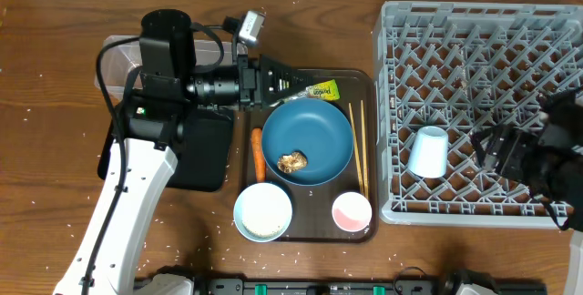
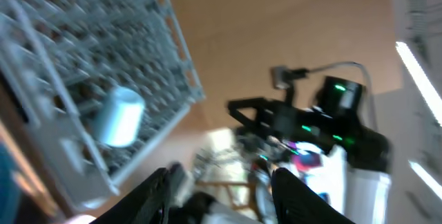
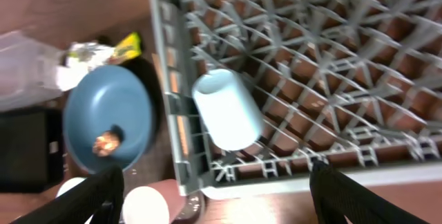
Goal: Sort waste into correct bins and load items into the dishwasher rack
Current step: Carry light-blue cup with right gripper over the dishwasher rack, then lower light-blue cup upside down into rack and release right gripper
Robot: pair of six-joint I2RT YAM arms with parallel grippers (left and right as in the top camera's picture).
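Observation:
My left gripper hovers at the back left of the brown tray, just left of the yellow-green and foil wrapper. Its view is blurred, and its jaws look open. The dark-blue plate holds a brown food lump. An orange carrot piece lies left of the plate, and the chopsticks lie right of it. A white bowl of rice and a pink cup stand at the front. The light-blue cup lies in the grey rack. My right gripper is open and empty over the rack, right of that cup.
The clear tub and the black tray lie at the left, partly under my left arm. The dark-brown serving tray holds the dishes. Rice grains are scattered on the wooden table. The rack's grey lattice lies below my right gripper.

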